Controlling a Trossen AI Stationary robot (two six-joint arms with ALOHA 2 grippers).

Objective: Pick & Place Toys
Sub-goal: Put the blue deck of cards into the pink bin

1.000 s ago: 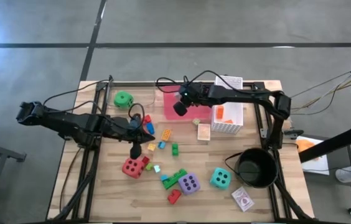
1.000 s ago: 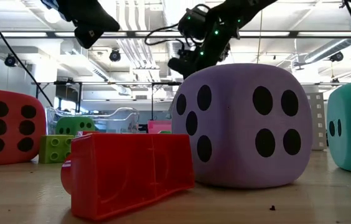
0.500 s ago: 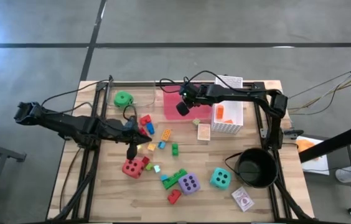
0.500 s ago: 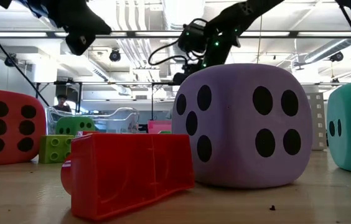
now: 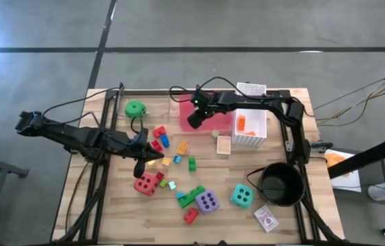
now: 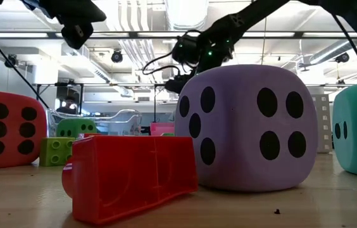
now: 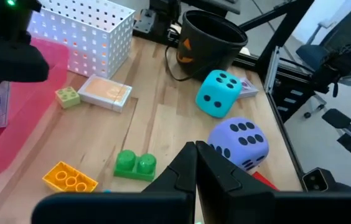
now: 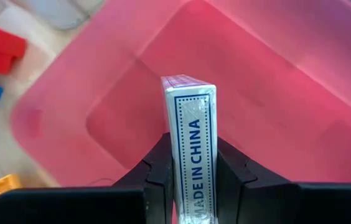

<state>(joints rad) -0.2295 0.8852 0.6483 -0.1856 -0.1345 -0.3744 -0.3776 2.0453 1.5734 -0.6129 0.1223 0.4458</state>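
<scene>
1. The right gripper (image 8: pixel 191 163) was held over the pink tray (image 8: pixel 300 106), fingers clamped on a card pack (image 8: pixel 191 134) gripped upright on its edge
2. The left gripper (image 7: pixel 195 163) was seen pinched closed with nothing between its fingers, above the small bricks (image 5: pixel 172 152) near the red die (image 5: pixel 145 183)
3. The purple die (image 5: pixel 207 201) and teal die (image 5: pixel 241 195) were placed near the front edge, just beside the black pot (image 5: pixel 279 183)
4. The green die (image 5: pixel 135 108) was left at the far left of the table
5. Another card pack (image 5: pixel 224 144) was laid flat beside the white basket (image 5: pixel 250 130), possibly touching it; one more pack (image 5: pixel 266 219) was seen at the front right
</scene>
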